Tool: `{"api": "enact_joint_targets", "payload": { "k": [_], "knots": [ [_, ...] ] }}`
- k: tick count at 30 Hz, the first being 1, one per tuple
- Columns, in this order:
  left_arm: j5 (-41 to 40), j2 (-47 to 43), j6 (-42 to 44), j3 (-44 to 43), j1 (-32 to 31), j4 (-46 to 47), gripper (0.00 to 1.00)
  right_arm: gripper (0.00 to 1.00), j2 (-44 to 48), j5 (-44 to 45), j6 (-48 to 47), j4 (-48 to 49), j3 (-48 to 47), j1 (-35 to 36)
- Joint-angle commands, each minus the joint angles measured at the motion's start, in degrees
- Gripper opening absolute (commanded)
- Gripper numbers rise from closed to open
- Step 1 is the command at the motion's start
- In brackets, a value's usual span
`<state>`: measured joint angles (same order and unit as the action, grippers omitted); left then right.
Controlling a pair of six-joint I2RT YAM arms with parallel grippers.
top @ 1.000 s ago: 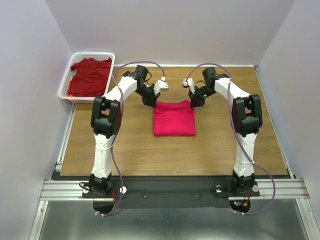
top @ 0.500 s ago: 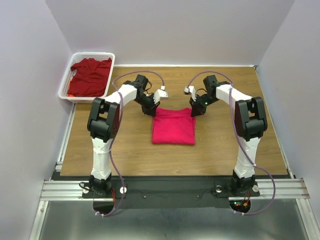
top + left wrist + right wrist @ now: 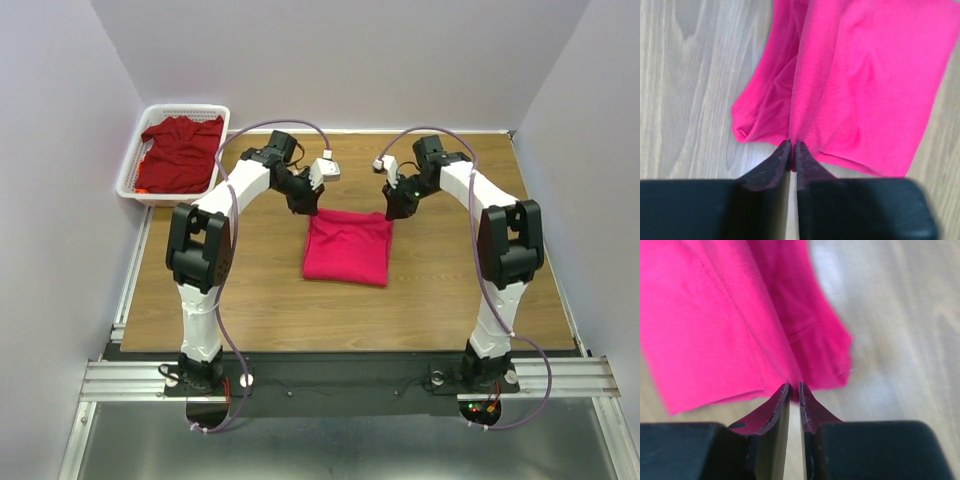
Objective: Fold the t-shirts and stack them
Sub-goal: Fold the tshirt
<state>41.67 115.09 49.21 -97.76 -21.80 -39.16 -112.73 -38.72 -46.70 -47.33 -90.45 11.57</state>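
Observation:
The bright pinkish-red t-shirt (image 3: pixel 347 247) lies folded into a rectangle on the middle of the table. My left gripper (image 3: pixel 304 207) is shut on its far left corner; the left wrist view shows the cloth (image 3: pixel 865 95) pinched between the closed fingers (image 3: pixel 771 165). My right gripper (image 3: pixel 393 211) is shut on its far right corner; the right wrist view shows the cloth (image 3: pixel 715 325) pinched between the closed fingers (image 3: pixel 812 410). The darker maroon-red t-shirt (image 3: pixel 180 152) lies crumpled in the basket at the far left.
A white plastic mesh basket (image 3: pixel 134 165) stands at the table's far left corner. Grey walls close in the left, far and right sides. Bare wooden table (image 3: pixel 250 290) surrounds the shirt. An aluminium rail (image 3: pixel 340 375) runs along the near edge.
Both grippers first moved the shirt's far edge a little nearer, then pulled it back toward the far side. The shirt's far edge shifted with them and the cloth now lies slightly skewed.

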Motion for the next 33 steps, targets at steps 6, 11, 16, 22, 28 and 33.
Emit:
{"api": "enact_joint_targets", "payload": {
  "k": [6, 11, 16, 22, 28, 33],
  "knots": [
    [-5.4, 3.5, -15.3, -3.8, 4.9, 9.5, 0.64, 0.48, -6.0, 11.2, 13.4, 6.7, -11.3, -2.7],
    [-0.7, -3.2, -19.2, -1.2, 6.6, 13.5, 0.55, 0.43, -0.1, 6.0, 21.9, 6.4, -11.2, -3.2],
    [9.6, -8.6, -29.0, 8.3, 5.3, 16.5, 0.34, 0.37, 3.4, -10.3, 33.0, 6.3, -3.6, -1.8],
    [9.7, -9.2, -39.5, 18.3, 2.6, 28.7, 0.42, 0.38, -0.3, -9.6, 34.2, 7.7, 0.9, -1.3],
    [3.6, -8.4, -24.3, 17.3, -3.6, 24.7, 0.43, 0.34, -8.0, -9.2, 35.1, 9.6, -8.0, -1.2],
    [-0.4, -5.4, -19.8, 20.0, -6.7, 19.0, 0.41, 0.33, -10.9, -8.2, 34.3, 9.6, -6.4, -0.7]
  ]
}}
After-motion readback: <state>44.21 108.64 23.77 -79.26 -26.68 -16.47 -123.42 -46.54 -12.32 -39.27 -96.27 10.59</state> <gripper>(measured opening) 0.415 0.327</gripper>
